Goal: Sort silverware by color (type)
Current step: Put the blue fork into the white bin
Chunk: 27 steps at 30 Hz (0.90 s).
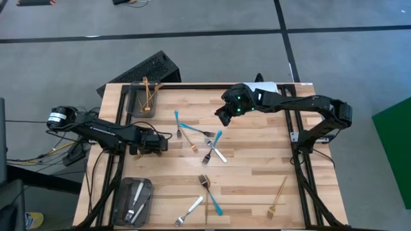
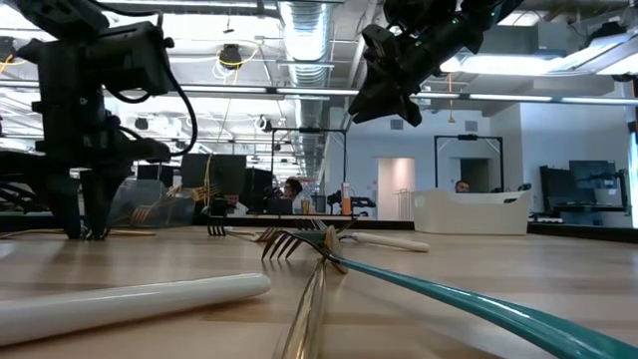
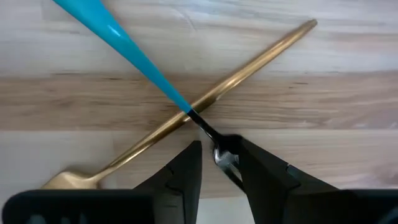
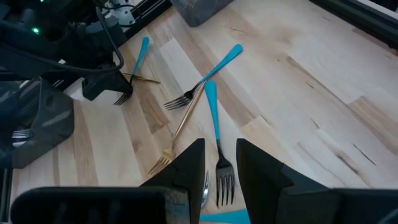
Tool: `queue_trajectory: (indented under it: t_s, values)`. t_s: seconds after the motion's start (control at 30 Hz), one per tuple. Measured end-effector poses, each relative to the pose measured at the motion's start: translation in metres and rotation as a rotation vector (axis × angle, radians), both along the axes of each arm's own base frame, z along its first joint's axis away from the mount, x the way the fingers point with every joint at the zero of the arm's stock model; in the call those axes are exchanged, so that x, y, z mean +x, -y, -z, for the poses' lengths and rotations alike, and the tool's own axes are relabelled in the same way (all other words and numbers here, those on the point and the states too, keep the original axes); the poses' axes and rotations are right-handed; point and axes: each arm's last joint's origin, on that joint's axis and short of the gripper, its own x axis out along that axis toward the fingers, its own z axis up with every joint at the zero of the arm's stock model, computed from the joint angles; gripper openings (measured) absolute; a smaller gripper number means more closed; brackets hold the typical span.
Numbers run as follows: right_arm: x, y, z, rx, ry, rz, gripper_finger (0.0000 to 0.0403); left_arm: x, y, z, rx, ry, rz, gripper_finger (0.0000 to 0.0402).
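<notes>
Blue-handled fork (image 3: 124,43) crosses gold utensil (image 3: 249,68); left fingers (image 3: 186,171) straddle its neck.

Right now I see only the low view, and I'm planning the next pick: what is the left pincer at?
Observer: The left pincer is down at the metal neck of a blue-handled fork that crosses a gold utensil.
Operator: And the right pincer?
Observer: The right pincer hangs open above the table's middle, holding nothing.
Operator: Any gold sorted yet?
Observer: Gold pieces lie in the dark tray at the high view's upper left corner of the table.
</notes>
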Motion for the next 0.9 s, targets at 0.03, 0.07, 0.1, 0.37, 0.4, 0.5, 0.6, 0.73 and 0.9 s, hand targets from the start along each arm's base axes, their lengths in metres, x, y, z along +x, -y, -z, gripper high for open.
queue_trajectory:
  t_s: [0.03, 0.07, 0.1, 0.37, 0.4, 0.5, 0.6, 0.73, 0.9]
  values:
    - [0.0, 0.0, 0.0, 0.0, 0.0, 0.0, 0.0116, 0.0, 0.0, 0.0, 0.004, -0.003, 0.015, 0.0099]
    - [0.0, 0.0, 0.0, 0.0, 0.0, -0.001, 0.0116, 0.0, 0.0, 0.0, 0.008, -0.007, 0.034, 0.0098]
    - [0.0, 0.0, 0.0, 0.0, 0.0, -0.002, 0.0116, -0.001, 0.0, 0.0, 0.011, -0.011, 0.056, 0.0096]
    - [0.002, -0.007, 0.0, 0.001, 0.001, -0.022, 0.0116, -0.001, 0.003, 0.0, 0.019, -0.015, 0.199, 0.0019]
    - [0.002, -0.007, 0.0, 0.001, 0.001, -0.024, 0.0116, 0.001, 0.004, -0.001, 0.026, -0.008, 0.225, 0.0011]
    - [0.003, -0.011, 0.0, 0.0, 0.001, -0.034, 0.0116, 0.005, 0.006, -0.007, 0.027, 0.012, 0.302, 0.0006]
    - [0.004, -0.013, 0.0, 0.001, 0.0, -0.041, 0.0116, 0.012, 0.008, -0.019, -0.001, 0.02, 0.405, 0.0001]
    - [0.004, -0.015, 0.0, 0.001, 0.0, -0.048, 0.0116, 0.021, 0.01, -0.039, 0.008, 0.033, 0.511, 0.0]
    - [0.004, -0.015, 0.0, 0.001, -0.001, -0.047, 0.0116, 0.027, 0.009, -0.05, 0.028, 0.052, 0.436, 0.0001]
